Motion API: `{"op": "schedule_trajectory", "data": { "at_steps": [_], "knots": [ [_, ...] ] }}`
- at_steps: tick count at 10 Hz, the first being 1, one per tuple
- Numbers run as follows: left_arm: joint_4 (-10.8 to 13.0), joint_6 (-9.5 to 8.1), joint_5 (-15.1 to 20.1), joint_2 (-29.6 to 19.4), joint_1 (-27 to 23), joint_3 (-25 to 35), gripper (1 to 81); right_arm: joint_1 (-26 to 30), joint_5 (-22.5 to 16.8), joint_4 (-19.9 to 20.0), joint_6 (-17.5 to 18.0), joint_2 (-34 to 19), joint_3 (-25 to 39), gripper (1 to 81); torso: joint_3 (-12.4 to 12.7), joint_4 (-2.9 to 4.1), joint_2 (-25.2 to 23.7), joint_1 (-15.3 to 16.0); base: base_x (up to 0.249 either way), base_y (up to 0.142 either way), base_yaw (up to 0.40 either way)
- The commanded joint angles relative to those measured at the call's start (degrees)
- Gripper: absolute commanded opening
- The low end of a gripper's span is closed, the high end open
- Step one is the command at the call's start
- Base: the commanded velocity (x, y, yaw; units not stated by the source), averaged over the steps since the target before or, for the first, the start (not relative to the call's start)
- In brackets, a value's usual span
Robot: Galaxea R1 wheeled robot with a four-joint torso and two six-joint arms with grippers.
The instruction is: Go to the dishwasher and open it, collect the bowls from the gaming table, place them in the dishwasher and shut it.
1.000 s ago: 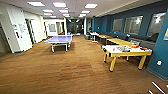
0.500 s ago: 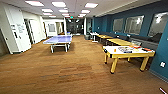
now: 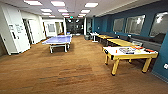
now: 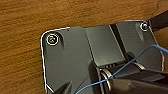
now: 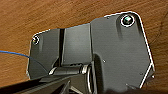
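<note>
The gaming table [image 3: 113, 51] stands at the right of the head view, white-topped with a yellow edge and yellow legs. Colourful flat items [image 3: 130, 50] lie on its top. The bowls are too small and blurred to pick out among them. The dishwasher is out of view. Brown floor [image 4: 22, 22] passes under my left arm, and the same brown floor [image 5: 30, 17] lies under my right arm.
A blue table-tennis table [image 3: 58, 40] stands mid-room to the left. Yellow-topped tables [image 3: 120, 42] line the blue right wall [image 3: 161, 60] beyond the gaming table. White walls and doors [image 3: 15, 32] run along the left. Open brown floor [image 3: 75, 70] stretches ahead.
The whole head view has crept slightly forward, so the gaming table looks a little larger. Nothing in the room has moved.
</note>
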Motion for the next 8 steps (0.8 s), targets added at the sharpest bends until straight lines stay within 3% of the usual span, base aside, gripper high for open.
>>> {"op": "schedule_trajectory", "data": {
  "at_steps": [1, 8],
  "knots": [
    [0.6, 0.38, 2.6, 0.2, -3.2, -0.1, 81.1, 3.0, -2.7, -0.3, 0.0, 0.4, 0.3, 81.1, 0.0, 0.00, 0.0, 0.1, 0.217, 0.000, 0.000],
    [0.7, 0.47, 2.5, 0.3, -3.3, -0.1, 81.1, 3.0, -2.7, -0.3, 0.0, 0.4, 0.3, 81.1, 0.0, 0.00, 0.0, 0.1, 0.215, 0.000, 0.000]
  ]
}}
